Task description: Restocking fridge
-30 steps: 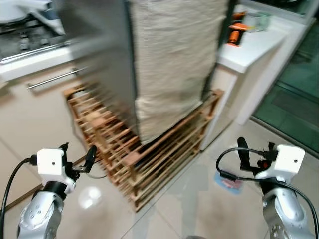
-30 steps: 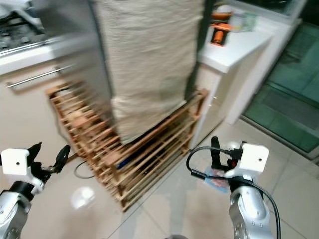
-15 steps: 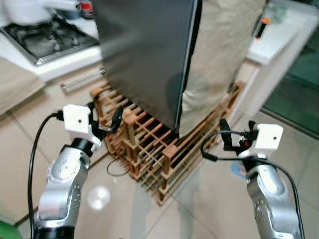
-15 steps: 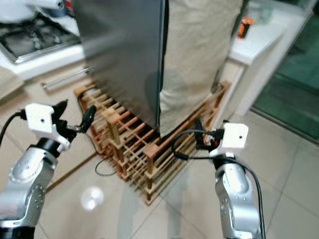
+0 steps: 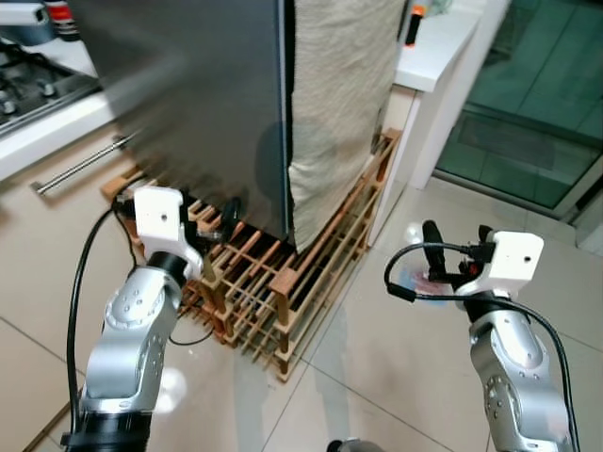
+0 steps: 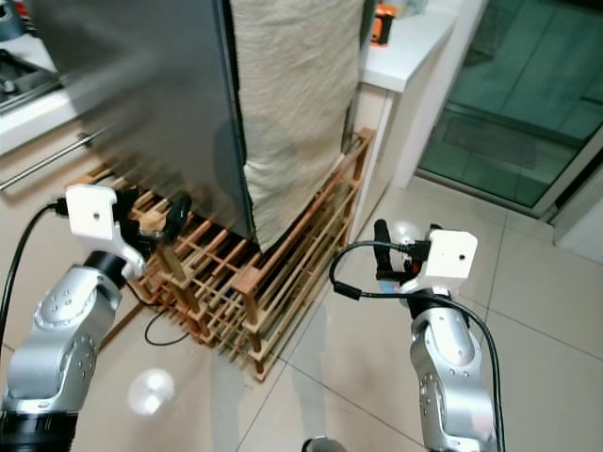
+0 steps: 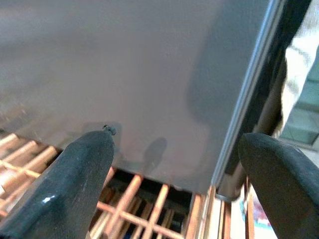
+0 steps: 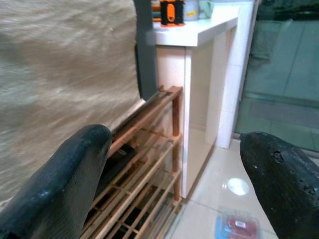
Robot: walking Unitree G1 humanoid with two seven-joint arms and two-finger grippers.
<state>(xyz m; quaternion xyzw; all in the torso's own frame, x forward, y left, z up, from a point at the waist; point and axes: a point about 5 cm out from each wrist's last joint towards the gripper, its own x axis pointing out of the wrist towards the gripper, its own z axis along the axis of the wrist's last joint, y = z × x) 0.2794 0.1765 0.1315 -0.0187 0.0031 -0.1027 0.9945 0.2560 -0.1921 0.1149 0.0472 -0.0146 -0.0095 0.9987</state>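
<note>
Nearest, stood on pale tiled floor (image 5: 377, 377), open ahead and to the right. Left tool (image 7: 169, 174) held fingers spread wide, empty, close against the lower corner of the grey fridge (image 5: 188, 113), above a wooden rack (image 5: 283, 292). Right tool (image 8: 174, 174) likewise gaped wide, empty, out over bare tiles, a small blue packet (image 8: 239, 226) lying below. Beyond, rose upright with long axis vertical, door edge turned toward the camera, a beige cloth (image 5: 334, 104) draped down its side. Farther right, carried an orange item (image 6: 382, 21) on a white counter (image 6: 410, 52), glass doors (image 5: 528, 104) behind.
</note>
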